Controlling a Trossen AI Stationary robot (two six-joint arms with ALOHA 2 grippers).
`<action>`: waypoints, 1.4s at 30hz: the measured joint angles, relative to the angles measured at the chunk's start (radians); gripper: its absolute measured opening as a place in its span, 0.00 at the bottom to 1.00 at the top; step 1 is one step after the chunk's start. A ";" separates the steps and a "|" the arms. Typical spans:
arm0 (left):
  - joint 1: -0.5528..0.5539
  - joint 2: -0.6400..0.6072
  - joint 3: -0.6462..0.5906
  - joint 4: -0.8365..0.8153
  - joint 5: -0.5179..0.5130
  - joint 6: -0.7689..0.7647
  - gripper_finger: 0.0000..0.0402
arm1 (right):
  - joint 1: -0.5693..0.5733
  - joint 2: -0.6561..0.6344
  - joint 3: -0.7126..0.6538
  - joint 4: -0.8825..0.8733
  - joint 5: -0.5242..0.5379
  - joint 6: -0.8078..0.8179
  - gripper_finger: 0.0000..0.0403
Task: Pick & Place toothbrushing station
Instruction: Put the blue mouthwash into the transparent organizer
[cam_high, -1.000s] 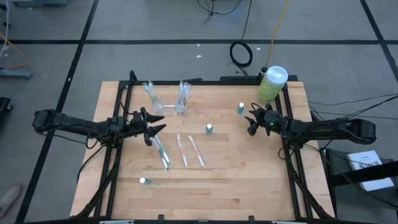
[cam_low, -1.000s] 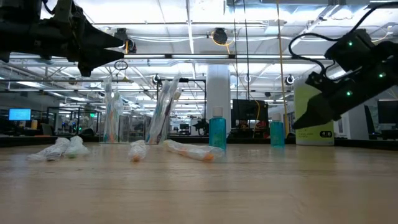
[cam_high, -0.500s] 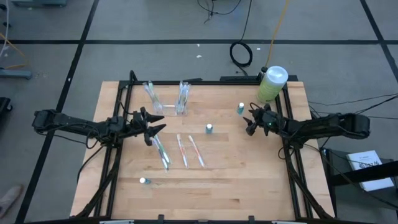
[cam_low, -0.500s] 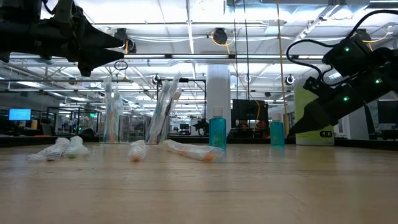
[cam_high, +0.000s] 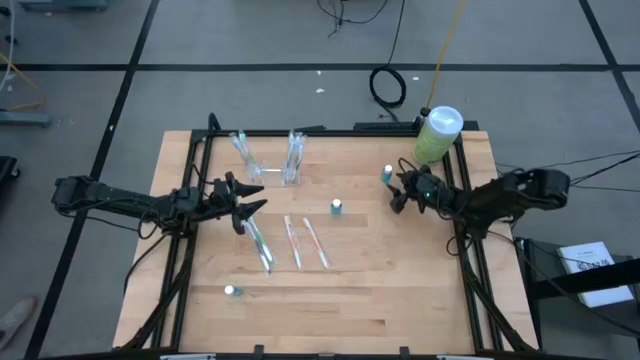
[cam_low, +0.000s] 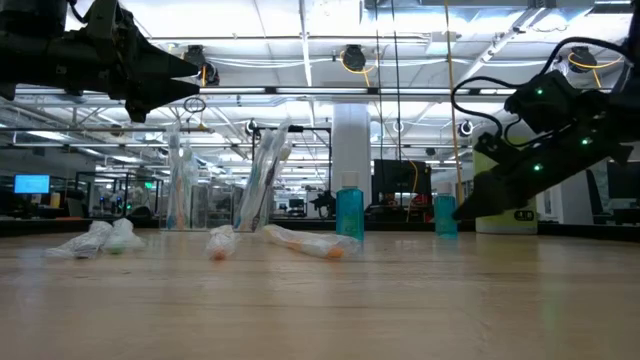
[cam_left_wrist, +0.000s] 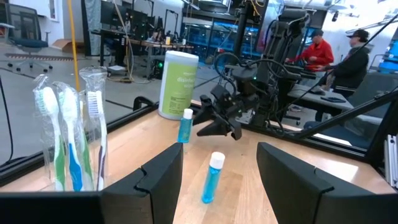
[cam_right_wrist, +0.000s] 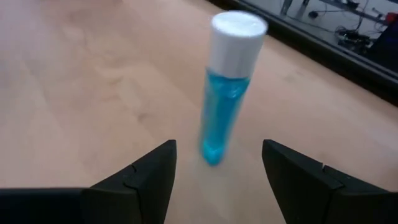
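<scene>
Overhead, laid out on a pale wooden tabletop: the small transparent plastic toothbrushing station of tall see-through compartments near the far edge, left of centre, with toothbrushes standing in it; 4 wrapped toothbrushes lying loose in the middle; 3 small blue bottles with white caps, 1 at centre, 1 toward the far right, 1 near the front left; a large green bottle with a white cap at the far right corner. Left gripper poised just in front of the station, fingers spread, holding nothing. Right gripper close beside the far-right blue bottle, fingers apart and empty. Only from the right wrist: that bottle upright beyond and between the 2 dark fingers, not touched. Only from the left wrist: bristles of the packaged brushes in the station, plus the right gripper next to its bottle. Only at table level: both grippers raised off the wood, the left higher than the right. Beyond the table: grey floor marked with dark lines, a coiled black cable, ceiling strip lights, desks with monitors, and 2 seated persons.
</scene>
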 joint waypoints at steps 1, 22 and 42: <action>0.000 0.000 0.000 0.000 0.000 -0.001 0.53 | -0.008 0.018 0.000 0.028 -0.004 0.000 0.57; 0.000 0.000 0.000 0.000 0.000 -0.011 0.53 | -0.056 0.230 0.136 0.079 -0.122 -0.024 0.51; 0.000 0.003 0.000 0.040 -0.001 -0.042 0.53 | -0.003 0.198 0.141 0.236 -0.251 -0.065 0.16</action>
